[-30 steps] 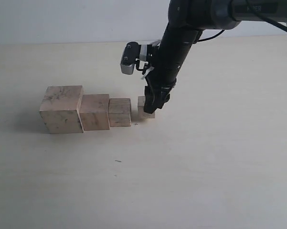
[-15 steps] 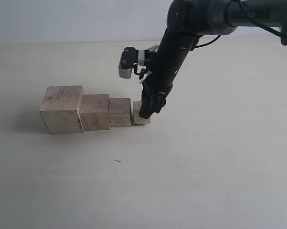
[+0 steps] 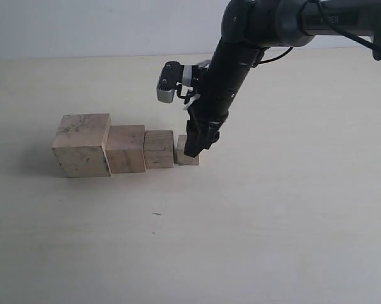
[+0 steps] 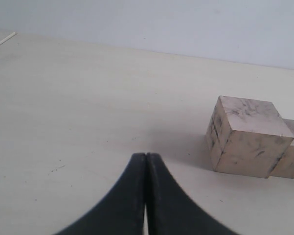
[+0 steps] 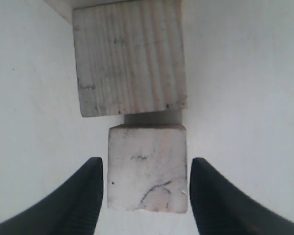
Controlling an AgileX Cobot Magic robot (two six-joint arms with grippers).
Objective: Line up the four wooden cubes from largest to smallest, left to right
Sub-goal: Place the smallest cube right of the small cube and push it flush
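Exterior view: right claw points down at the table, tips at the smallest cube. That cube sits on the table directly between the claw's two fingers and at the claw-side end of the row. The other three cubes run away from the claw in one line, each bigger than the one before. The third cube is nearest to the claw, then the second cube. The largest cube is farthest from it. Neighbouring faces of these three look pressed together. A silver camera module hangs on the arm above the claw.

Right wrist view: fingers flank the smallest cube, one on each side. A thin strip of table shows between each finger pad and the wood, so the claw is parted slightly wider than the cube and grips nothing. The cube's top face carries a faint curved pencil mark. Just past the fingertips lies the third cube with striped grain. A dark band separates it from the smallest cube; contact or gap cannot be told.

Left wrist view: left claw has both fingers pressed flat together, with nothing between them. It is above bare table. The largest cube, scribbled with dark marks, stands ahead of this claw and off to one side, well apart from it.
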